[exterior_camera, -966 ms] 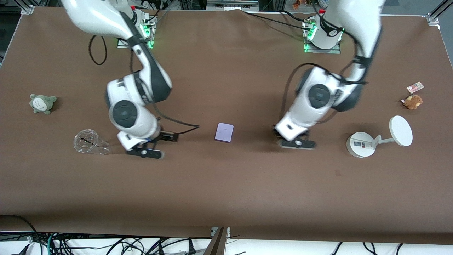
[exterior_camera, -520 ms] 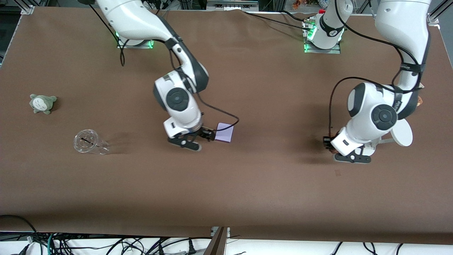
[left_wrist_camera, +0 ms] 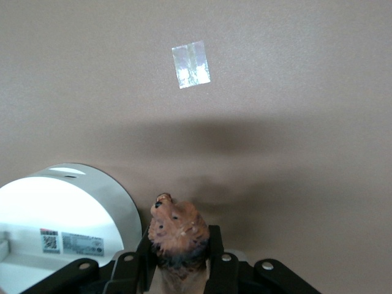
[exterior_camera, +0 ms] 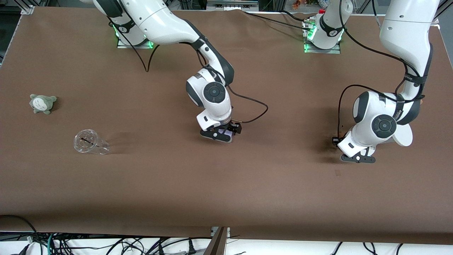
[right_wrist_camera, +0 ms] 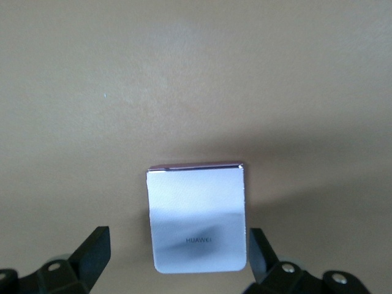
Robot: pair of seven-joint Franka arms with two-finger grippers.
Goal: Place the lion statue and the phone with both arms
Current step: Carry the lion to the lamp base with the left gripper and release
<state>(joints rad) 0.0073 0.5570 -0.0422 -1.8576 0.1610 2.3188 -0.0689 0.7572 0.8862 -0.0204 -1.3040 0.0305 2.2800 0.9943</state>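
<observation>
Nearest the front camera among the working parts, low at the right of the front frame, the left tool [exterior_camera: 357,158] hangs just over the tabletop [exterior_camera: 226,184] with its dark fingers clamped on the lion statue [left_wrist_camera: 176,231]; the left wrist view shows the orange-brown head poking up between the two pads at the bottom centre of that frame, gripped by the body so that the figurine can be set down without toppling, I judge. Beside it lies the white round base of the stand [left_wrist_camera: 67,214], at the lower left of that wrist frame, and a small square of clear tape [left_wrist_camera: 190,64] sits on the bare cloth at the upper centre, possibly a marker for where the statue belongs. The left arm drops from the upper right of the front frame, elbow bent, wrist pointing down. A little higher in the front frame, at its centre, the right tool [exterior_camera: 221,134] is poised low over the phone [right_wrist_camera: 197,219], fingers spread apart on either side of the pale lavender slab, which lies flat on the tabletop; straddling its narrow width suits a pinch across the edges. The right arm reaches from the upper left, forearm slanting down. A clear plastic cup [exterior_camera: 88,142] lies on its side at the middle left, with the grey-green plush [exterior_camera: 42,103] higher up near the left edge.
</observation>
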